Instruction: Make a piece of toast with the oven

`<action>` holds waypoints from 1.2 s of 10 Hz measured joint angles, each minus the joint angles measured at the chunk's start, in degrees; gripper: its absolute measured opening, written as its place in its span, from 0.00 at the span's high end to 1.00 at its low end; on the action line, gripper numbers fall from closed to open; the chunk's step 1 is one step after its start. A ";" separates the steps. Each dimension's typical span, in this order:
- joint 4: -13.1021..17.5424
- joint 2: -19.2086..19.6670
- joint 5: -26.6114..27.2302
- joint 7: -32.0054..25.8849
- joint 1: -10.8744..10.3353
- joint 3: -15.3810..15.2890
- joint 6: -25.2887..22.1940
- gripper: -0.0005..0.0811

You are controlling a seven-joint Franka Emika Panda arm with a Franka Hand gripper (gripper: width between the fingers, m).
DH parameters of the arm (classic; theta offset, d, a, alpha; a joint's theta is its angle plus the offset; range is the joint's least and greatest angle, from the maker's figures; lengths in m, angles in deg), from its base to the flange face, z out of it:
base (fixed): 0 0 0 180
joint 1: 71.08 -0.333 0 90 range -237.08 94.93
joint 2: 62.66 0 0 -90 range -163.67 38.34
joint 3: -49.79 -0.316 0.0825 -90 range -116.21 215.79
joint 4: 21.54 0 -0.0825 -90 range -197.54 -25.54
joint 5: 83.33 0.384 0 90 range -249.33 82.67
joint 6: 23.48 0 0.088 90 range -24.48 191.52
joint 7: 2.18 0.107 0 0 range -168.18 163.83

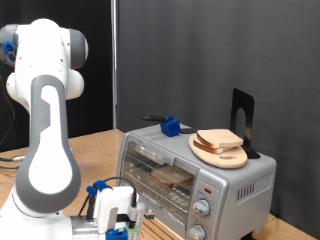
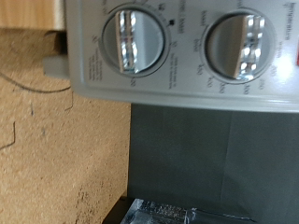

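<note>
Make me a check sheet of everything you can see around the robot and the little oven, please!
Surface: light wooden table with the oven standing on it.
Job's things: silver oven, door shut, two round knobs at its front; one piece of toast inside on the rack; two more slices on the round wooden board on top of the oven.
Clutter: blue object on the oven's top; black stand behind the board.
Pincer: pincer low in front of the oven door, near the knobs; holding nothing that shows.
Cables: thin cable on the table at the exterior view's left.
Surroundings: dark curtains behind.
</note>
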 joint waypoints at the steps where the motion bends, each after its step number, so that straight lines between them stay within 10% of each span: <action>1: 0.47 0.24 0.00 -2.12 -0.23 -0.17 0.31 0.01; 12: 2.81 3.41 -0.26 -8.31 -1.47 -2.56 -0.20 0.01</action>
